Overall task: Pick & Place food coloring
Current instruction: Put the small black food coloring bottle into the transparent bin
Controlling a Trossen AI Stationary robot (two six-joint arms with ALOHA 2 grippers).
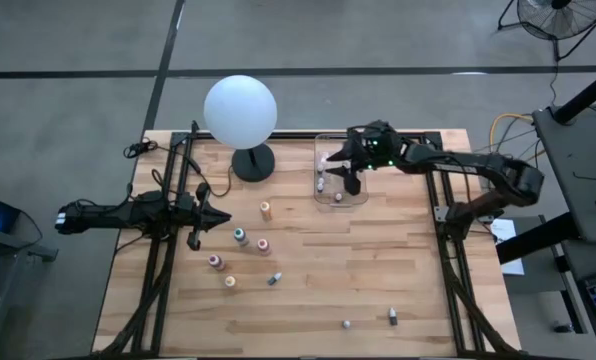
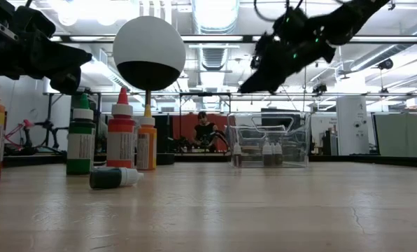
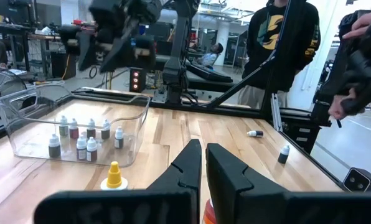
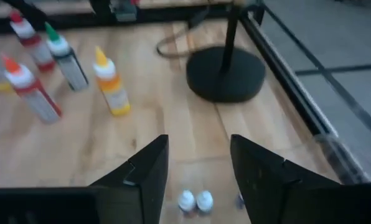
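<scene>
right gripper (image 4: 198, 168) fingers apart; left gripper (image 3: 203, 163) closed

Desk (image 1: 378, 280): pale wood planks, visible grain and seams, smooth with a soft sheen in the low view. Bin (image 3: 23, 102): clear, glossy plastic, thin walls, highlights along the rim. Food coloring bottles (image 4: 111, 84): smooth plastic bodies with paper-like labels and pointed plastic caps. Lamp globe (image 1: 240, 110): matt white, even surface; lamp base (image 4: 226, 74): matt black disc. Right gripper (image 4: 198, 168): jaws looked dark, matt, moulded plastic. Floor (image 1: 78, 60): smooth grey concrete.
</scene>
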